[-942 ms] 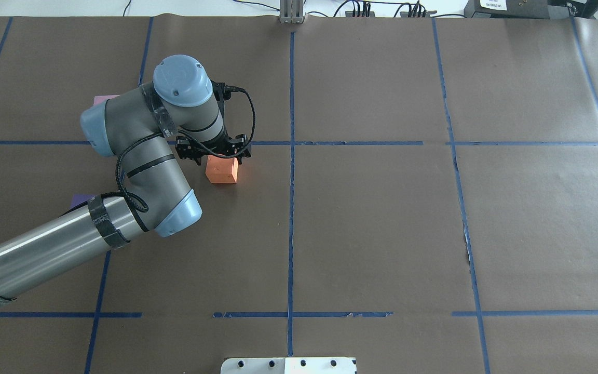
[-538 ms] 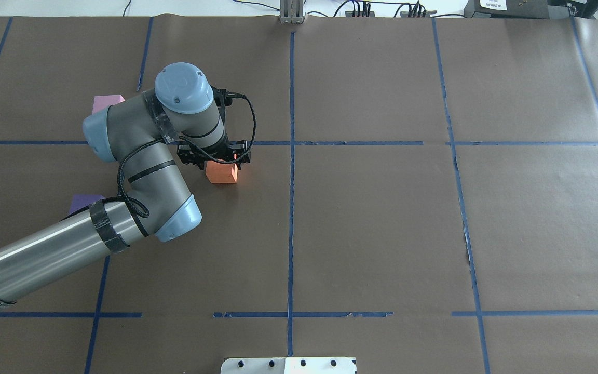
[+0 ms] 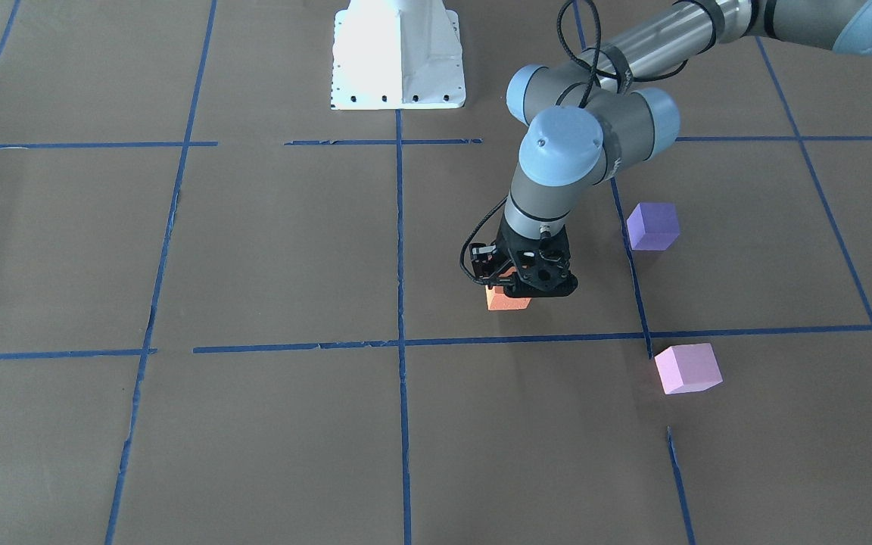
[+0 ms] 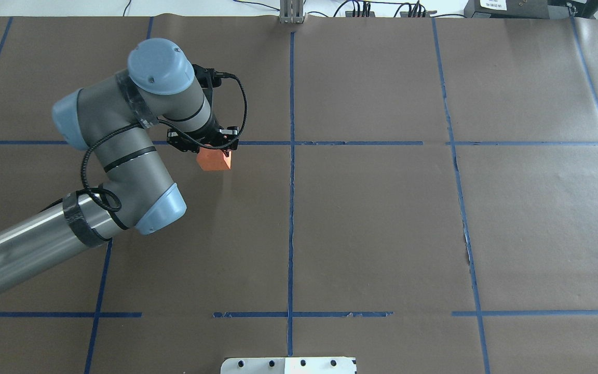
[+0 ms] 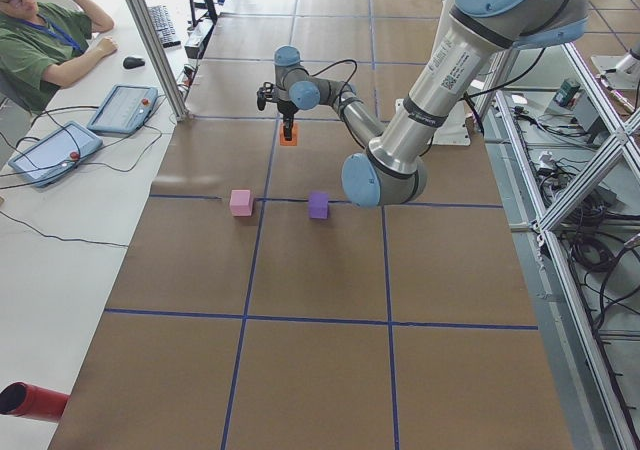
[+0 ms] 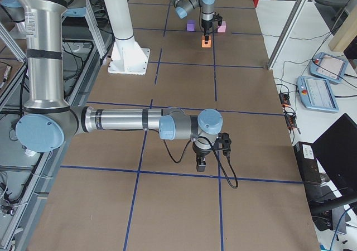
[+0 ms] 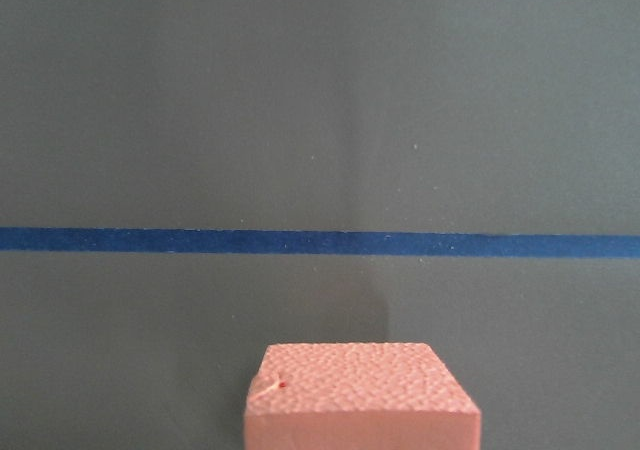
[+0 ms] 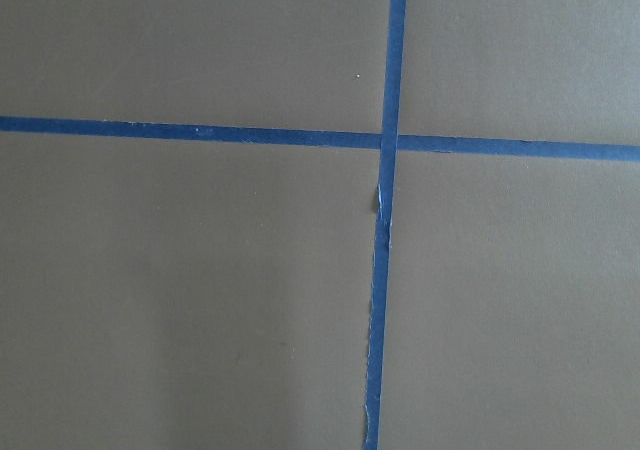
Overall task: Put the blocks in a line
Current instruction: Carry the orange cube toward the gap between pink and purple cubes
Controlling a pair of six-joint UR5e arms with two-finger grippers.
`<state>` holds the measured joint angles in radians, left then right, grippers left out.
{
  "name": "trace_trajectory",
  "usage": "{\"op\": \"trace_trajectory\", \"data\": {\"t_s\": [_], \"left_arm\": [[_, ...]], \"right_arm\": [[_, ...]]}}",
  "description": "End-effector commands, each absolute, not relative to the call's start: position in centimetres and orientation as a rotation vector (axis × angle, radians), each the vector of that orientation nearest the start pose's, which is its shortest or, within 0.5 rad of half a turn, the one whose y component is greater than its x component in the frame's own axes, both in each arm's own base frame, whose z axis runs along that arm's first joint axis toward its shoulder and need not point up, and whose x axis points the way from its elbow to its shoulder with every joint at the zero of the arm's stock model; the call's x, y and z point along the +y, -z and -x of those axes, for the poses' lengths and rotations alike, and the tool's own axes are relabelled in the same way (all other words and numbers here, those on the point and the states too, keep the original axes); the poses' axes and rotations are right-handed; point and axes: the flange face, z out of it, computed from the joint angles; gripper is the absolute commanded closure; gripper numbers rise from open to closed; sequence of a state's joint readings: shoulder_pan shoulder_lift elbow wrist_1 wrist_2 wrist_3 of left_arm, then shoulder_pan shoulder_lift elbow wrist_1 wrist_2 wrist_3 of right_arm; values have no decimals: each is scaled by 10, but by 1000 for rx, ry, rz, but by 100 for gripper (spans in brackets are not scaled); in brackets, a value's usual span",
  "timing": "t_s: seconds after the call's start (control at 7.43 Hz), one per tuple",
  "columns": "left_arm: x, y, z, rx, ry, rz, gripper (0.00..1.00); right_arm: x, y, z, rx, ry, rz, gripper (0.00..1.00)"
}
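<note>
My left gripper (image 4: 209,150) is shut on the orange block (image 4: 215,160) and holds it just off the brown paper near a blue tape line; it also shows in the front-facing view (image 3: 518,291). The orange block's top fills the bottom of the left wrist view (image 7: 362,395). The violet-purple block (image 3: 652,225) and the pale pink block (image 3: 687,369) lie apart on the paper, on my left of the gripper. In the overhead view my arm hides both. My right gripper (image 6: 201,163) hangs over a tape crossing far away; I cannot tell whether it is open or shut.
Blue tape lines (image 4: 291,156) divide the brown paper into squares. The white robot base (image 3: 398,57) stands at the table's near edge. An operator (image 5: 40,40) sits at a side desk with tablets (image 5: 55,150).
My left gripper has closed on the orange block and lifted it a little. My arm now covers the pink and purple blocks in the overhead view.
</note>
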<state>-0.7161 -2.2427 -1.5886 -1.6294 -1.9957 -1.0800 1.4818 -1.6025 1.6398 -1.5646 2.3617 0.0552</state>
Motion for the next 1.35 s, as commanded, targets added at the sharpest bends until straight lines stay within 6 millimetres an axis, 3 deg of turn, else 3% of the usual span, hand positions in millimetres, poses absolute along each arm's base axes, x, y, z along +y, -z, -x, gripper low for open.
{"op": "trace_trajectory", "data": {"t_s": [0.0, 0.27, 0.4, 0.54, 0.67, 1.21], "left_arm": [[-509, -237, -408, 816, 19, -116, 100], [-508, -304, -363, 824, -81, -128, 100], [-509, -337, -353, 831, -97, -154, 100], [-519, -357, -353, 830, -88, -156, 100], [-529, -369, -347, 815, -71, -150, 100], [-538, -414, -330, 764, -91, -136, 100]], "right_arm": [[-485, -638, -20, -791, 50, 15, 0], [-485, -639, -20, -791, 49, 16, 0], [-485, -638, -20, -791, 50, 15, 0], [-485, -639, -20, -791, 49, 16, 0], [-485, -638, -20, -791, 50, 15, 0], [-485, -638, -19, -792, 50, 15, 0]]}}
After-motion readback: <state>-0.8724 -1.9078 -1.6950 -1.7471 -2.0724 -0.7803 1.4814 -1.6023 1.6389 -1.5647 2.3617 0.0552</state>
